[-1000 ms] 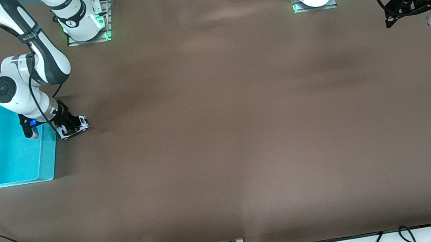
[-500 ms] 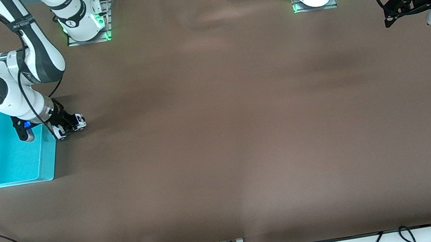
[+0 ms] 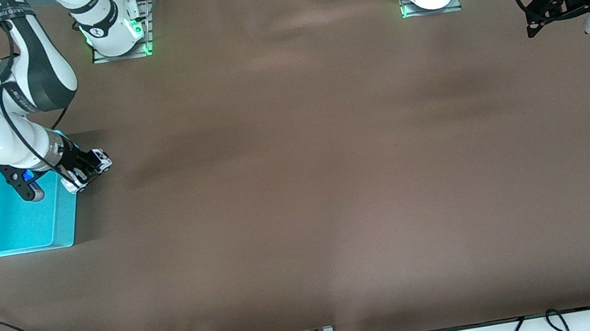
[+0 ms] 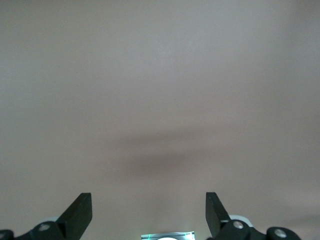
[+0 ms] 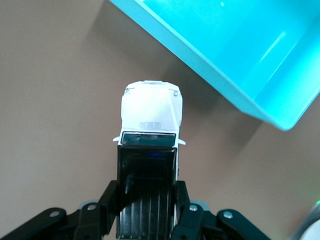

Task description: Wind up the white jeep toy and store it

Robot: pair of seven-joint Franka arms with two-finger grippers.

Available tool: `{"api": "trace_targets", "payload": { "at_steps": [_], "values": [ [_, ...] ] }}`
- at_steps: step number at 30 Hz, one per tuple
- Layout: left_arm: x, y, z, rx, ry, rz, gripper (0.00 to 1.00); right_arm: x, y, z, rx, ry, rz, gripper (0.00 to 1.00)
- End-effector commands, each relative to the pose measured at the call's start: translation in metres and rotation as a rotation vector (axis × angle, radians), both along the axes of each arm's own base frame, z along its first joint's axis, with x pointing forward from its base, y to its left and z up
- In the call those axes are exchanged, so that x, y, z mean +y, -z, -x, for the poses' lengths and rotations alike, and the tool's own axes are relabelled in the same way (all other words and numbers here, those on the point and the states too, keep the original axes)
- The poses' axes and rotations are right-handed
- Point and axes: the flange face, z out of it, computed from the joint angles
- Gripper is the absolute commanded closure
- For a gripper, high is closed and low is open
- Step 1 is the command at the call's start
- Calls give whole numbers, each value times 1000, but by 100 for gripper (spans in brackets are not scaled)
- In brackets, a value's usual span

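Since a second ago the right arm has lifted and swung a bit toward the turquoise bin (image 3: 10, 219), carrying the white jeep toy (image 3: 97, 161) along. Right gripper (image 3: 86, 171) is clamped on the jeep's black roof end, white hood sticking out past the fingers, up in the air over the brown table (image 3: 334, 183) just beside the bin's wall. Left gripper (image 4: 149, 212) waits with jaws spread wide over bare table at the left arm's end, holding nothing.
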Motion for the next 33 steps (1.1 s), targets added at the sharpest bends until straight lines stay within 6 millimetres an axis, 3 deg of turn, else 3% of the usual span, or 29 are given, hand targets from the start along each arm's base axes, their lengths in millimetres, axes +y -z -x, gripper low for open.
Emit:
{"api": "trace_targets", "payload": {
  "at_steps": [1, 9, 17, 23, 33],
  "values": [
    [0, -6, 0, 3, -3, -17, 0, -33, -20, -4, 39, -109, 5, 100],
    [0, -6, 0, 3, -3, -17, 0, -87, -33, -3, 91, -227, 29, 100],
    [1, -8, 1, 0, -4, -17, 0, -141, -28, 4, 141, -353, 43, 100],
    [2, -8, 1, 0, -6, -17, 0, -187, -6, 10, 206, -466, 54, 100],
    [4, -8, 0, -1, -11, -16, 0, -233, 46, 14, 211, -559, 49, 100]
  ]
}}
